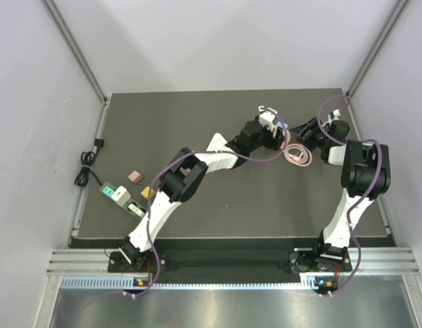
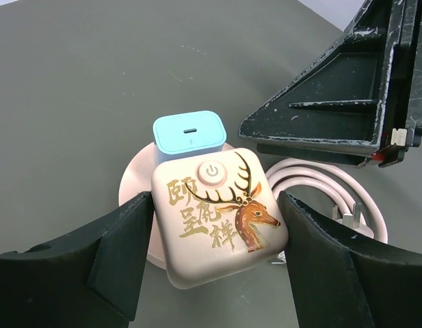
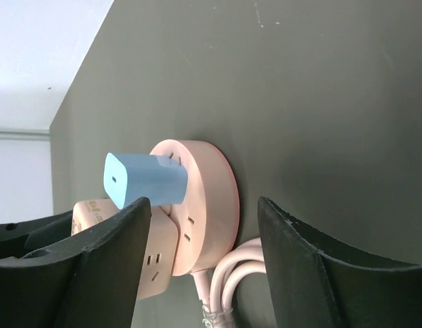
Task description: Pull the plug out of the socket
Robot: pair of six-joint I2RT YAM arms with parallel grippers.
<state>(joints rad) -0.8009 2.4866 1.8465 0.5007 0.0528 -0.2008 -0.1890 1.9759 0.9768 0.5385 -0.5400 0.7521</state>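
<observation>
Right gripper (image 3: 204,205) stands open, with the blue plug (image 3: 146,179) just ahead between its fingers, untouched and seated in the pink socket (image 3: 211,171). Left gripper (image 2: 214,205) pinches the deer-print cube (image 2: 217,229), we judge. Nothing pulled yet — grasp and pull remain.

Dark grey matte table (image 1: 265,198). Near its left edge lies a green-and-white rectangular plastic power strip (image 1: 117,195), set diagonally. A black coiled cable (image 1: 84,171) runs from it up toward the left rail (a white piece (image 1: 133,207) at the strip's lower end is too small to identify). Small pink plastic block (image 1: 135,176) just right of the strip. Small yellow plastic block (image 1: 146,193) below the pink one. Silver aluminium frame rail (image 1: 231,263) along the near edge.
</observation>
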